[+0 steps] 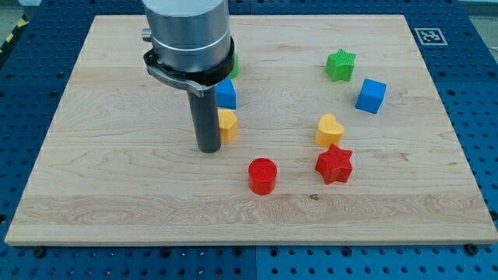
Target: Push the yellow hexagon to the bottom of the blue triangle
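One yellow hexagon block (pixel 228 124) sits just below one blue triangle block (pixel 226 93), both partly hidden by the arm. The end effector, a plain dark rod holding nothing, has my tip (pixel 208 148) against the hexagon's left side. Elsewhere on the wooden desk (pixel 93 179): one yellow heart (pixel 329 130), one red star (pixel 334 164), one red cylinder (pixel 262 175), one green star (pixel 340 64), one blue cube (pixel 371 96).

Your arm hangs upright left of the board's centre. My tip (pixel 208 148) rests on the wood.
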{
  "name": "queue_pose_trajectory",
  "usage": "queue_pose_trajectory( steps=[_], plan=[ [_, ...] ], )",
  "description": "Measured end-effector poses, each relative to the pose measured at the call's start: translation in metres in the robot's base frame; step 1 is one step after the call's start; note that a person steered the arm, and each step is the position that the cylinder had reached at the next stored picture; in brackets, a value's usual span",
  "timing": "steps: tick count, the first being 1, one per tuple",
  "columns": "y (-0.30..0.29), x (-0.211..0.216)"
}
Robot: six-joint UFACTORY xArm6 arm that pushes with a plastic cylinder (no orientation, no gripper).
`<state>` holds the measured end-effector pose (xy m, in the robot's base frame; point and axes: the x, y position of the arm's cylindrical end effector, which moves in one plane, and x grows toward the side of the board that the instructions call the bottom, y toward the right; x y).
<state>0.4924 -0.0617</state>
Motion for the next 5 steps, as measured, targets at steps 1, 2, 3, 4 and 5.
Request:
queue_pose_trajectory(
  steps=[1, 2, 3, 4, 5],
  plan=[
    [0.0, -0.001],
    [0.007, -0.001],
    [0.024, 0.002],
    [0.039, 0.009],
    [0.06, 0.009]
  ],
)
